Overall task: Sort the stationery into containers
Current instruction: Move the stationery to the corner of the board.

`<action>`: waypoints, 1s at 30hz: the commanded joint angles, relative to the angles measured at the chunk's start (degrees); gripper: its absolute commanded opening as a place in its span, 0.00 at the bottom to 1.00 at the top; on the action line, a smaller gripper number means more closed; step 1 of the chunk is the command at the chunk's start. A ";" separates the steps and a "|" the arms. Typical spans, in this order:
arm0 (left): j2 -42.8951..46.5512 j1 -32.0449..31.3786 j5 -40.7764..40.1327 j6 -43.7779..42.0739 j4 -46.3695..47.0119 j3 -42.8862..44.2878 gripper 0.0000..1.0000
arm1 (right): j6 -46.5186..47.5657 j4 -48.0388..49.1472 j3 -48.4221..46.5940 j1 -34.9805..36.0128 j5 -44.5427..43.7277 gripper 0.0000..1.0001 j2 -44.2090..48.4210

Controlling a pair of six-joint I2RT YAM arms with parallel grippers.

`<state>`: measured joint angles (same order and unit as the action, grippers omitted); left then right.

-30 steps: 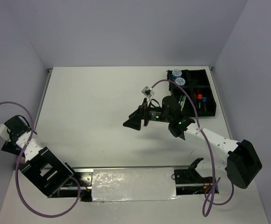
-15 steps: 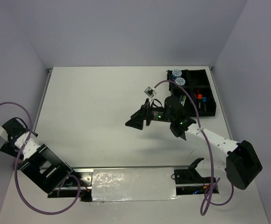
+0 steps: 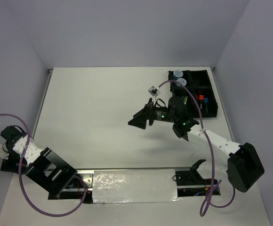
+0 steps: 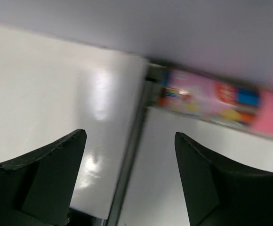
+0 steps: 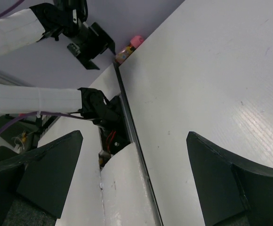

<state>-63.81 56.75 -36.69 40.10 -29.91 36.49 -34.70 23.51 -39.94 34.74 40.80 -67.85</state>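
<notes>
Diff vs 1 s ago, top view: the left arm [image 3: 30, 153] has swung down and out past the table's [image 3: 103, 103] left edge. Its wrist is lower and its purple cable loop has dropped with it. The right gripper [image 3: 135, 119] has crept slightly right and up, towards the tray [image 3: 211, 110], and is over mid-table.

Left gripper [image 4: 129, 136]: fingers spread wide with nothing between them. Its camera looks across the table's edge rail at the pink bottle [image 4: 221, 96], which lies on its side just past the rail at the foot of the wall. That frame is motion-blurred. The bottle is well clear of the fingers.

Right gripper: fingers also spread and empty, with bare tabletop under them. Its wrist camera picks up the bottle at the far edge of the table, with the left arm just beside it.

Tray contents look unchanged. The two round tubs [image 3: 177, 74] sit in the far-left compartment, one behind the other. The highlighters [image 3: 201, 100] stand in a middle compartment, orange and blue caps showing. Pale pens [image 3: 191, 101] are in the slot left of them, partly hidden by the right arm.

The bottle is the one item outside the tray. I cannot pick it out in the top view.
</notes>
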 commanded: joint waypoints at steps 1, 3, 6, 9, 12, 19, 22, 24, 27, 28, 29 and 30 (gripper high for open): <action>0.88 2.40 -11.30 13.25 -9.28 2.44 0.88 | -0.02 2.77 0.83 -1.17 0.51 1.00 2.37; 0.79 2.92 -12.09 13.95 -9.90 2.53 0.91 | -0.28 3.12 1.18 -1.34 0.78 1.00 2.55; 0.36 5.73 -13.33 17.83 -12.02 3.15 0.87 | -0.81 3.91 1.36 -1.52 1.30 1.00 2.55; -0.52 7.93 -9.30 9.87 -5.27 2.80 0.95 | -1.34 4.18 1.71 -1.69 1.83 1.00 3.25; -2.98 8.46 -5.67 10.14 -2.16 2.53 0.99 | -0.99 3.48 1.45 -1.61 1.92 1.00 3.96; -1.06 8.55 -4.01 14.67 0.02 -1.85 0.99 | -0.46 2.69 1.36 -1.52 1.22 1.00 4.05; -0.79 9.34 -0.32 14.04 2.84 -2.56 0.99 | -0.28 2.34 1.18 -1.61 1.13 1.00 3.78; -1.75 9.69 -0.75 14.83 3.46 -3.27 0.99 | 0.07 1.98 1.01 -1.61 0.87 1.00 3.52; -5.00 10.48 -2.24 18.43 1.44 -2.04 0.99 | 0.16 1.89 0.83 -1.61 0.69 1.00 2.91; -7.10 10.48 -2.60 19.22 1.09 -1.25 0.99 | 0.16 1.98 0.75 -1.61 0.69 1.00 2.73; -8.51 10.48 -3.21 21.23 0.30 -0.46 0.99 | -0.10 2.16 0.66 -1.61 0.78 1.00 2.47; -11.57 10.66 -4.26 22.47 -2.75 0.59 0.99 | -0.19 2.33 0.74 -1.52 1.12 1.00 2.12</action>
<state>-70.50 66.54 -39.53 58.35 -29.98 34.20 -35.48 23.92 -38.59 33.47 41.39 -65.34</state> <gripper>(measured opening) 0.993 0.996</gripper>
